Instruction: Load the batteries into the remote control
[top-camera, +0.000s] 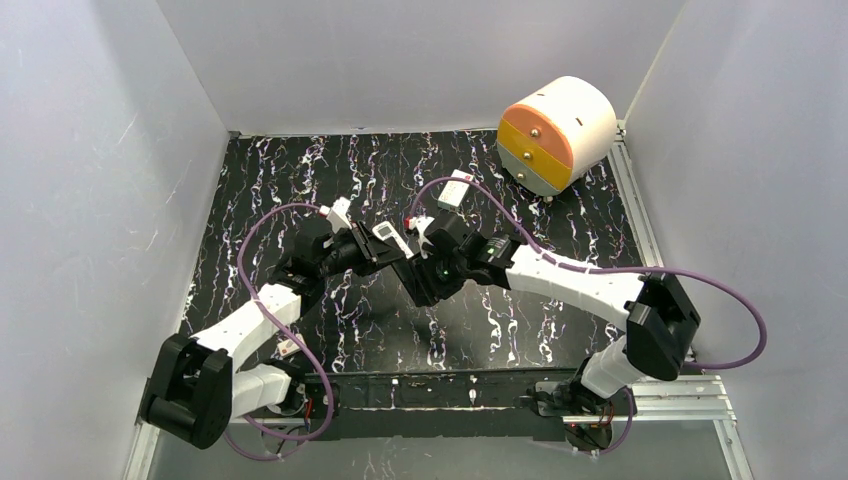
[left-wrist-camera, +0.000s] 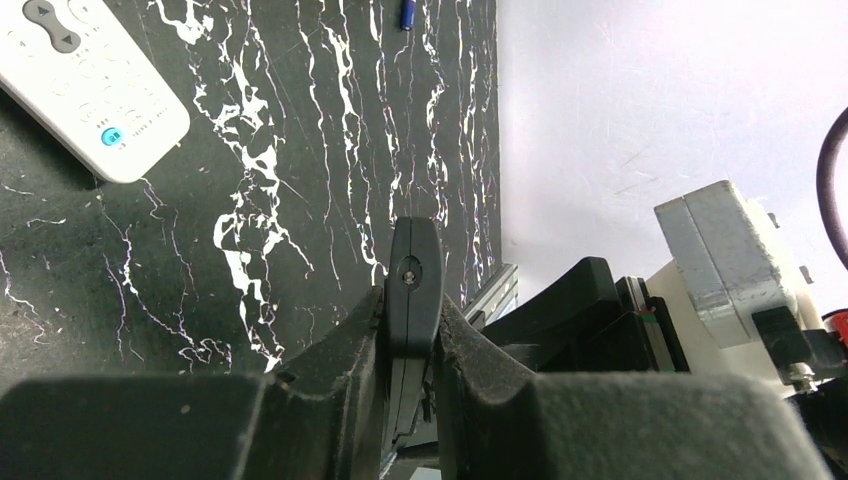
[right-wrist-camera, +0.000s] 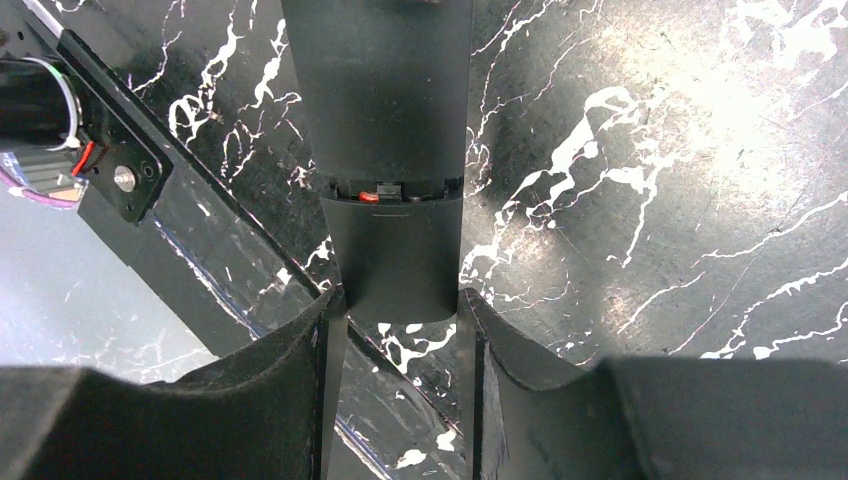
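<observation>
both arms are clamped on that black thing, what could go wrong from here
The black remote control, clamped by the left gripper and right gripper, gapes at a seam: a pull may pop it apart. The loose battery could roll away.

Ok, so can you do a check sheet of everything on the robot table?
Surface: black table with white veins.
Job's things: black remote, held by both grippers; one battery loose beyond the white remote.
Clutter: white remote; striped drum; white box.
Grippers: left gripper shut on the black remote's thin edge; right gripper shut on its end.
Cables: purple cables loop from both arms.
Surroundings: white walls; metal rail at the near edge.
</observation>
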